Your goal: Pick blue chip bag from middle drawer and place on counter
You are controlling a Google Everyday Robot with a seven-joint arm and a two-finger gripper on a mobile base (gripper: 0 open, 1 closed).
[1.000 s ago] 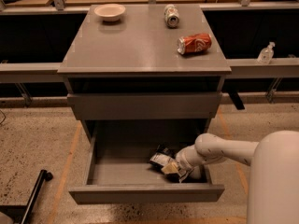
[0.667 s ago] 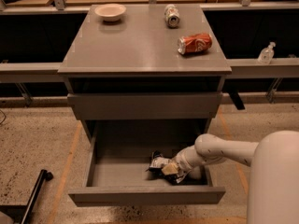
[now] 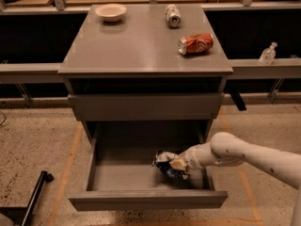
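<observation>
- I see my gripper [image 3: 180, 164] low in the right part of the wide grey middle drawer [image 3: 141, 200], which is pulled open.
- Its fingers pinch the crumpled dark blue foil chip bag [image 3: 165, 164], just above the drawer floor.
- The smooth grey counter [image 3: 136, 51] holds a dented red soda can [image 3: 195, 44], a silver can [image 3: 173, 15] and a pale bowl [image 3: 111, 12].

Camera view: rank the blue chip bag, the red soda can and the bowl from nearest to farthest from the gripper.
The gripper is low in the open middle drawer, on its right side.
1. blue chip bag: in the drawer, right against the gripper.
2. red soda can: lying on the counter, towards its right side.
3. bowl: at the counter's back left corner.
</observation>
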